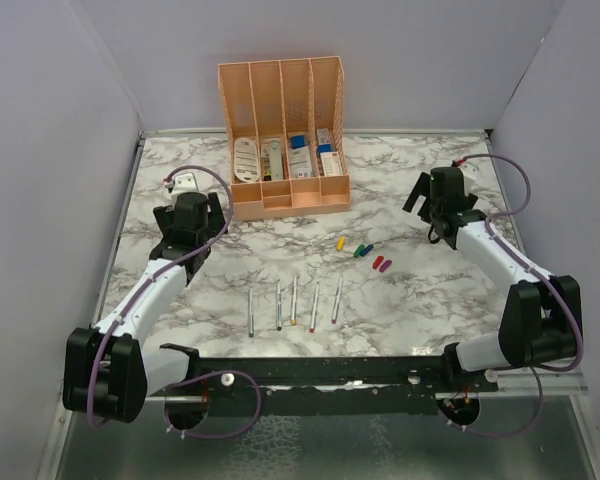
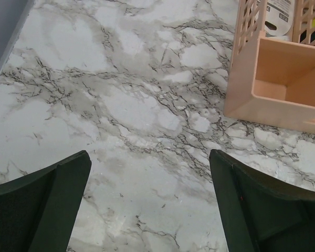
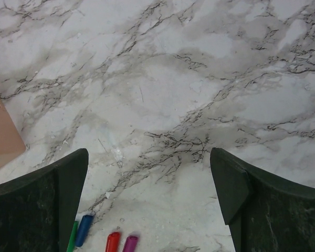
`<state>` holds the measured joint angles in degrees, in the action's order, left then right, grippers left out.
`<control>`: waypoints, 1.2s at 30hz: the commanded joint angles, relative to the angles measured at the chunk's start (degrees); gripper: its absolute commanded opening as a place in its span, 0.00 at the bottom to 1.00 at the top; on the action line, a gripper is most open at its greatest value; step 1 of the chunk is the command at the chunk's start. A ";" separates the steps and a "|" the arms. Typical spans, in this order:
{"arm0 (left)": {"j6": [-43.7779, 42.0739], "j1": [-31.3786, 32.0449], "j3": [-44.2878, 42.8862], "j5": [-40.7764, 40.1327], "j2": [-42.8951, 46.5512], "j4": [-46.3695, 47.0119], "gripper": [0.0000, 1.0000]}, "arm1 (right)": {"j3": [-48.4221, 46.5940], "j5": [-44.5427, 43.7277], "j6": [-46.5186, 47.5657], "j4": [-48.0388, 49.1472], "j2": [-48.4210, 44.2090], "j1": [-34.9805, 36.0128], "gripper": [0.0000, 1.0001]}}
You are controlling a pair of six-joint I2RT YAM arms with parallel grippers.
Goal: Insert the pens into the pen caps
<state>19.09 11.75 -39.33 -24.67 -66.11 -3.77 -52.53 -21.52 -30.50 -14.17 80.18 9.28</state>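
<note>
Pens point(image 1: 293, 303) lying flat: likely light, stiff, slippery; mid-barrel hold suiting. Pen caps point(image 1: 363, 252) tiny. Left gripper point(image 2: 149, 157), right gripper point(image 3: 149, 155) gaping, holding nothing.

Five pens point(image 1: 294, 300) near loose caps point(image 1: 360, 251)

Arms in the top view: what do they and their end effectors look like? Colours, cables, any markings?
Both match: white link shells on the left arm and right arm, chunky black joint housings, and a thin purple cable looping along each. The left end effector and right end effector have dark, wedge-shaped fingers. No markings are legible.
</note>
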 commanded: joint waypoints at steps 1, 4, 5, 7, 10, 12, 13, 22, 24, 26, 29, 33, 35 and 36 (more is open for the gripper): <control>-1.11 0.23 -5.59 1.22 -1.49 -7.75 0.99 | -3.17 0.99 -1.12 -4.57 1.36 0.04 1.00; -0.63 0.25 -8.11 3.28 -3.06 -12.60 0.99 | -1.75 0.40 1.21 -1.59 -0.34 0.03 1.00; -0.24 0.28 -8.09 4.63 -2.89 -13.04 0.99 | -1.02 -0.48 1.45 -0.51 -1.16 0.04 1.00; 1.97 0.29 -7.29 6.68 -1.83 -13.33 0.99 | 0.72 -1.32 1.76 1.69 -3.05 0.04 1.00; 5.78 0.35 -5.56 11.11 0.36 -13.55 0.99 | 2.25 1.12 4.51 2.93 -5.70 0.04 1.00; 7.60 0.83 -4.61 12.87 1.80 -14.34 0.99 | 2.81 3.53 6.10 3.08 -7.24 0.03 1.00; 8.15 1.35 -4.10 13.06 2.76 -15.10 0.99 | 3.34 4.31 6.63 3.47 -8.16 0.04 1.00; 14.57 8.62 -3.16 8.12 11.70 -26.77 0.99 | 3.04 8.60 6.86 0.23 -8.36 0.04 1.00; 16.38 10.12 -3.29 7.89 12.43 -29.25 0.99 | 3.05 9.42 6.33 0.28 -8.16 0.04 1.00; 18.44 11.96 -3.23 7.76 13.14 -30.88 0.99 | 3.74 10.40 6.08 1.30 -8.68 -0.01 1.00; 22.23 15.14 -2.96 6.69 13.55 -33.55 0.98 | 3.98 11.51 5.81 2.12 -9.37 0.04 1.00; 27.83 20.42 -2.15 6.24 13.05 -36.65 0.91 | 3.44 12.42 5.54 2.05 -9.14 -0.01 1.00; 30.68 23.65 -1.84 5.34 12.54 -38.15 0.86 | 3.29 12.88 5.09 2.17 -8.90 0.04 1.00; 31.80 25.22 -1.88 4.64 12.13 -39.21 0.86 | 3.14 13.34 4.98 2.29 -8.76 0.04 1.00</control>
<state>43.38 32.03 -41.74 -16.80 -53.52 -37.47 -48.27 -10.92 -24.38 -13.17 71.72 9.30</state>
